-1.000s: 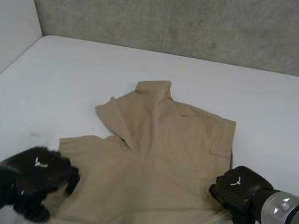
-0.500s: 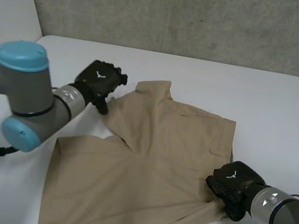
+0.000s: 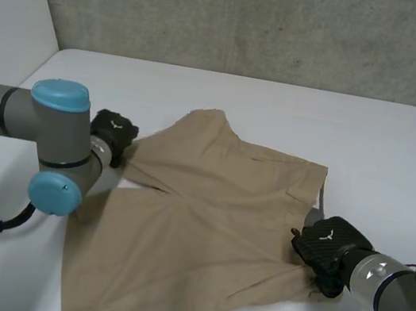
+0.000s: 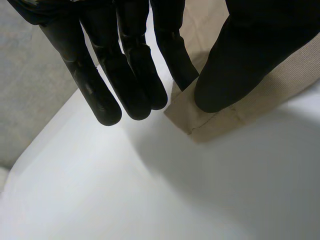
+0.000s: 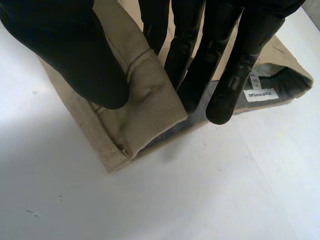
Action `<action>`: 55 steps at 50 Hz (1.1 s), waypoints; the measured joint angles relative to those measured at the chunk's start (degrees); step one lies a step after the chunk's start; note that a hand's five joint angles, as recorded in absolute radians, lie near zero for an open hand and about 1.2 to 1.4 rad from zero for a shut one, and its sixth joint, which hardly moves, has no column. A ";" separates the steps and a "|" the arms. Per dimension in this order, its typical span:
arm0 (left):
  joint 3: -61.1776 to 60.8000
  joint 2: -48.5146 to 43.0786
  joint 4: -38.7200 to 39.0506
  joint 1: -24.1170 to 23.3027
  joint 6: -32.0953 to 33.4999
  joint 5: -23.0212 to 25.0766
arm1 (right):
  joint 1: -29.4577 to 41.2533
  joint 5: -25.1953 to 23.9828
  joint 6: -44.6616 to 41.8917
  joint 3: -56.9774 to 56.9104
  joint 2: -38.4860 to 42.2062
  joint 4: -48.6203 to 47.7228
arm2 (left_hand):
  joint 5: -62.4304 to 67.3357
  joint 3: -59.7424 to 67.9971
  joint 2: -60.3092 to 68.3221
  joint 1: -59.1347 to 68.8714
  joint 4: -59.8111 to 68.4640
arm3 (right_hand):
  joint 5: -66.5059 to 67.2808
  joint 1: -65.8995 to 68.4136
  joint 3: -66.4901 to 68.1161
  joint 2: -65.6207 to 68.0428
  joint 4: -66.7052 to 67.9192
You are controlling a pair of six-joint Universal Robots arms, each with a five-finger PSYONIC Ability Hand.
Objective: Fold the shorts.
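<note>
Shorts (image 3: 203, 227) — tan, rumpled, mostly flat

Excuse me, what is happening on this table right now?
A two-armed robot is working on a pair of tan shorts that lie spread on the white table. Its left hand pinches a hem corner of one leg between thumb and fingers. Its right hand pinches the waistband at the opposite side. The shorts are mostly flat and not yet neatly folded.
</note>
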 measured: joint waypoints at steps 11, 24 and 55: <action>-8.99 5.59 0.39 -1.31 2.00 -1.66 | 1.72 0.07 4.00 -0.77 0.09 -0.56 | 0.01 0.03 0.00 0.00 0.01 | 0.00 0.00 0.00 0.00 0.00; -3.59 8.00 5.03 -2.19 1.08 3.77 | 2.02 0.68 4.13 -0.75 0.11 -0.91 | -42.73 -44.15 -45.05 -42.45 -45.28 | 0.23 0.00 0.00 0.00 0.00; 50.19 -28.23 -6.62 2.04 -17.23 31.73 | 1.28 1.07 4.11 -0.96 2.70 -2.70 | -3.57 -5.28 -5.48 0.38 -5.93 | 0.24 0.00 0.00 0.00 0.00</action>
